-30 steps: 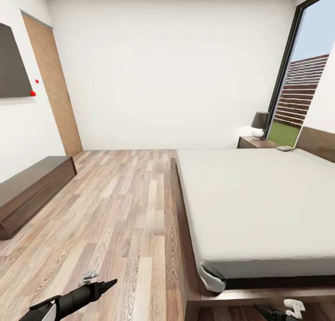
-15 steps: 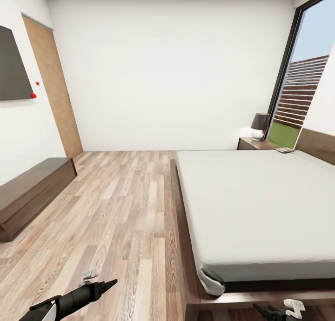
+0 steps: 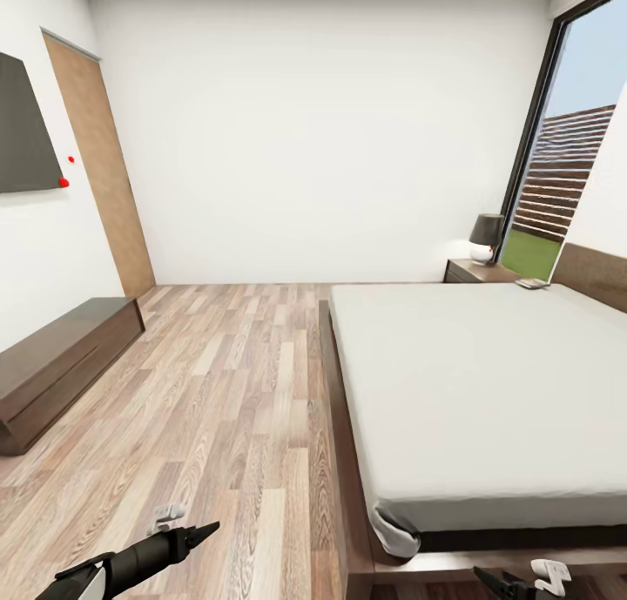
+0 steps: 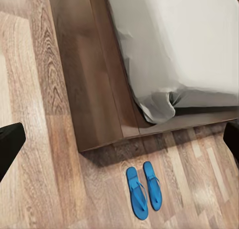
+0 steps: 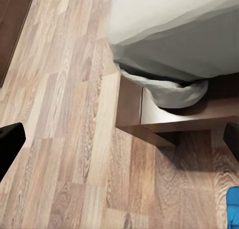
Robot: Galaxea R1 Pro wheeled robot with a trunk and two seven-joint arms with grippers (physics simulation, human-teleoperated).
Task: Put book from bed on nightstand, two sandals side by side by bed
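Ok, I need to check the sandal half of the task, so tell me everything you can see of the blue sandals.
The two thin flat bright blue flip-flop sandals lie on the brown wood-plank floor, soles down and straps up, side by side and roughly parallel, with a narrow gap between them. They sit just off the corner of the dark-brown wooden platform bed, apart from its frame. Nothing else touches them.
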